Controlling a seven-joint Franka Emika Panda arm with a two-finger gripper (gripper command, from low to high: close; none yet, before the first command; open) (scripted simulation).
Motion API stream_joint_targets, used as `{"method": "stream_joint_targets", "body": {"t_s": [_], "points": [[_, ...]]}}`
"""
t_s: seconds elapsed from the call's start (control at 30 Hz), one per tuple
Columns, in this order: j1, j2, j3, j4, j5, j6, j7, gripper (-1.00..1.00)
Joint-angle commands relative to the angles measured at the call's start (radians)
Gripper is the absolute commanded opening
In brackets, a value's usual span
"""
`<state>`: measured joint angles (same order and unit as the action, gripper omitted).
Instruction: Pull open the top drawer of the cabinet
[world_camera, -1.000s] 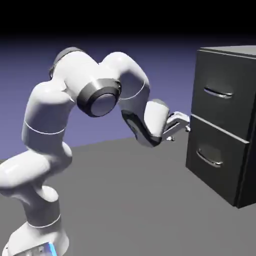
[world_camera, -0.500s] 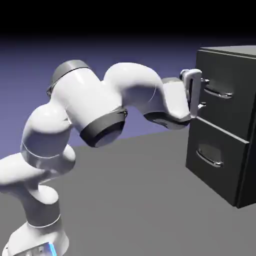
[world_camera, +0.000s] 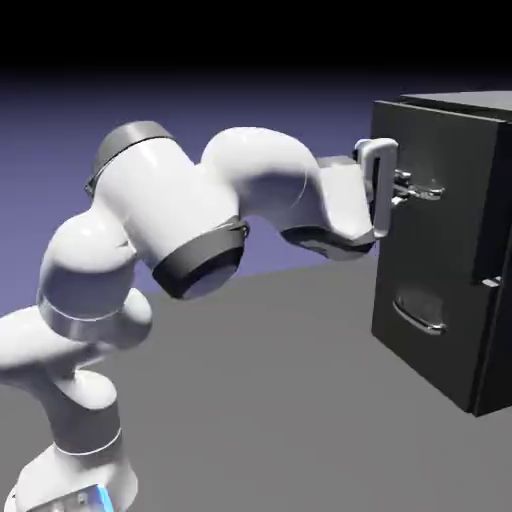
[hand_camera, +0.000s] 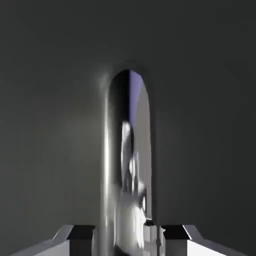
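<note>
My white arm (world_camera: 207, 207) fills the left and middle of the exterior view, one arm in all, reaching right to the cabinet (world_camera: 440, 250); the view's right edge cuts off the cabinet's far side. I count two drawers. The top drawer (world_camera: 435, 150), upper on the cabinet, stands slightly forward of the body, out to the left; the lower drawer (world_camera: 425, 275) sits flush beneath it. There are two silver handles, one per drawer. My gripper (world_camera: 399, 190) is closed on the top handle (hand_camera: 125, 165), and its hand body hides part of the drawer front's left side. In the hand view that handle runs large up the middle between two fingertips (hand_camera: 81, 240), its near end cut off at the bottom edge. Reflections on the metal make the exact contact hard to make out. The lower handle (world_camera: 418, 315) is untouched.
</note>
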<state>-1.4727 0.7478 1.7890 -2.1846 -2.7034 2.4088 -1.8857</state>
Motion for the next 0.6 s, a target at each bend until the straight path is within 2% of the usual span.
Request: {"method": "stream_joint_targets", "body": {"t_s": [0.0, 0.5, 0.53, 0.57], "points": [[-0.036, 0.006, 0.032, -0.033, 0.007, -0.008, -0.004, -1.0], [-0.543, 0.296, 0.505, -0.558, 0.18, -0.115, -0.142, -1.0], [-0.543, 0.296, 0.505, -0.558, 0.18, -0.115, -0.142, 1.0], [-0.543, 0.296, 0.505, -0.558, 0.18, -0.115, -0.142, 1.0]]}}
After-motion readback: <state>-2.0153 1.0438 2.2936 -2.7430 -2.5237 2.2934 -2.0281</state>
